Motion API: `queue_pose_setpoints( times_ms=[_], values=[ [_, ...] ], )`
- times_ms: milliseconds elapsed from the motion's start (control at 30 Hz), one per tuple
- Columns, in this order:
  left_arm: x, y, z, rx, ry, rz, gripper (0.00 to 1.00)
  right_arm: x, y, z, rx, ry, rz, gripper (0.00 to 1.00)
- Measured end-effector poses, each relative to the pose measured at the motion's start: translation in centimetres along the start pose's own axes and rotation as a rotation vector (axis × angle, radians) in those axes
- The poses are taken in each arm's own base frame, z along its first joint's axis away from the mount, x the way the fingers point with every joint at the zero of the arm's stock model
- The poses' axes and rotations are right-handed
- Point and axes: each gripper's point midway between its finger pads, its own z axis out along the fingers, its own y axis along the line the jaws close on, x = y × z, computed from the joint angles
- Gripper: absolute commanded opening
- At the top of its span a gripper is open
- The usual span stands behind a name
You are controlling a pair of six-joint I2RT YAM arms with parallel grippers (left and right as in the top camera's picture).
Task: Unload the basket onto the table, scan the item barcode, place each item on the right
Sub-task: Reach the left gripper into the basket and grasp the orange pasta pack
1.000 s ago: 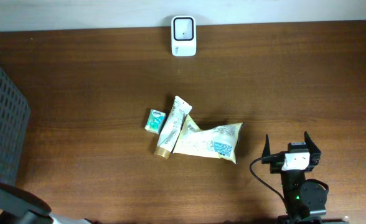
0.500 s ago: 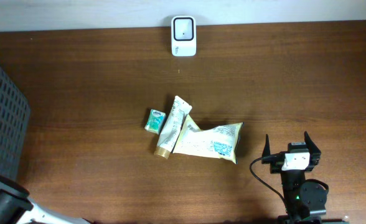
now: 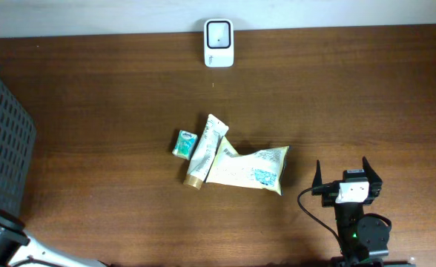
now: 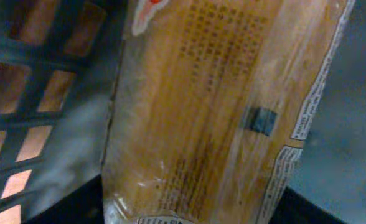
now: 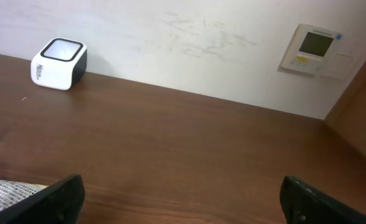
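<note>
Crinkly orange-tan plastic packet [image 4: 220, 106] lies against the dark grid-walled basket [image 4: 21, 93] (left gripper partly open, can't tell whether it's closing). Right gripper [image 3: 342, 167] gapes wide, holding nothing, near the glossy yellow pouch [image 3: 251, 168]; rounded white scanner box [image 3: 219, 33] well apart.

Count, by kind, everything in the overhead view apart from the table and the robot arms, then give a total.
Barcode scanner: 1
Basket: 1
Tube: 1
Small green packet: 1
Yellow pouch: 1
Total: 5
</note>
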Motion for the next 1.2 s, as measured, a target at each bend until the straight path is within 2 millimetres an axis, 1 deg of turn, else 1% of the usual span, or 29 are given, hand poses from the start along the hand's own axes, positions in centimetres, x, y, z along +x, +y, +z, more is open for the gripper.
queue_pose_setpoints(
  times_ms=[200, 233, 300, 333, 367, 400, 433, 567, 700, 767, 800, 833, 900, 933, 967, 1000, 1033, 1100, 1133, 1167, 1200],
  values=[
    [0.0, 0.0, 0.0, 0.010, -0.006, -0.004, 0.67, 0.0, 0.0, 0.0, 0.000, 0.000, 0.000, 0.99],
    [0.0, -0.1, 0.1, 0.010, -0.005, -0.003, 0.66, 0.0, 0.0, 0.0, 0.000, 0.000, -0.001, 0.99],
    [0.2, -0.3, 0.9, 0.015, 0.004, -0.002, 0.48, 0.0, 0.0, 0.0, 0.000, 0.000, 0.000, 0.99],
    [0.2, -0.3, 1.0, 0.015, 0.004, 0.000, 0.38, 0.0, 0.0, 0.0, 0.000, 0.000, 0.000, 0.99],
    [0.2, -0.4, 1.1, 0.016, 0.005, 0.009, 0.29, 0.0, 0.0, 0.0, 0.000, 0.000, 0.000, 0.99],
    [0.2, -0.4, 1.1, 0.016, 0.005, 0.008, 0.18, 0.0, 0.0, 0.0, 0.000, 0.000, 0.000, 0.99],
    [0.2, -0.4, 1.1, 0.016, 0.004, 0.008, 0.00, 0.0, 0.0, 0.0, 0.000, 0.000, -0.001, 0.99],
    [-0.5, 0.0, 0.4, 0.003, -0.013, 0.047, 0.00, 0.0, 0.0, 0.0, 0.000, 0.000, 0.000, 0.99],
    [-0.5, -0.2, 0.1, 0.013, -0.013, 0.044, 0.00, 0.0, 0.0, 0.0, 0.000, 0.000, 0.000, 0.99],
    [-0.4, -0.4, -0.5, 0.029, -0.018, 0.031, 0.00, 0.0, 0.0, 0.0, 0.000, 0.000, 0.000, 0.99],
    [-0.1, -0.8, -1.3, 0.041, -0.018, 0.013, 0.00, 0.0, 0.0, 0.0, 0.000, 0.000, 0.000, 0.99],
    [-0.1, -0.7, -2.5, 0.042, -0.027, -0.003, 0.00, 0.0, 0.0, 0.0, 0.000, 0.000, 0.000, 0.99],
    [-1.0, -0.2, -4.8, 0.033, -0.082, -0.026, 0.00, 0.0, 0.0, 0.0, 0.000, 0.000, -0.001, 0.99],
    [-2.3, 0.6, -7.8, 0.012, -0.156, -0.050, 0.00, 0.0, 0.0, 0.0, 0.000, 0.000, 0.000, 0.99],
    [-3.5, 1.4, -10.2, -0.013, -0.222, -0.071, 0.00, 0.0, 0.0, 0.0, 0.000, 0.000, 0.000, 0.99],
    [-4.9, 2.3, -13.8, -0.050, -0.313, -0.092, 0.00, 0.0, 0.0, 0.0, 0.000, 0.000, 0.000, 0.99],
    [-5.8, 2.8, -16.2, -0.073, -0.373, -0.103, 0.00, 0.0, 0.0, 0.0, 0.000, 0.000, 0.000, 0.99],
    [-7.7, 3.7, -22.1, -0.129, -0.530, -0.117, 0.00, 0.0, 0.0, 0.0, 0.000, 0.000, 0.000, 0.99],
    [-8.8, 3.8, -25.5, -0.158, -0.622, -0.118, 0.00, 0.0, 0.0, 0.0, 0.000, 0.000, -0.001, 0.99],
    [-9.6, 3.6, -28.3, -0.174, -0.695, -0.114, 0.00, 0.0, 0.0, 0.0, 0.000, 0.000, 0.000, 0.99],
    [-10.5, 2.7, -31.1, -0.178, -0.770, -0.104, 0.00, 0.0, 0.0, 0.0, 0.000, 0.000, 0.000, 0.99]
  ],
)
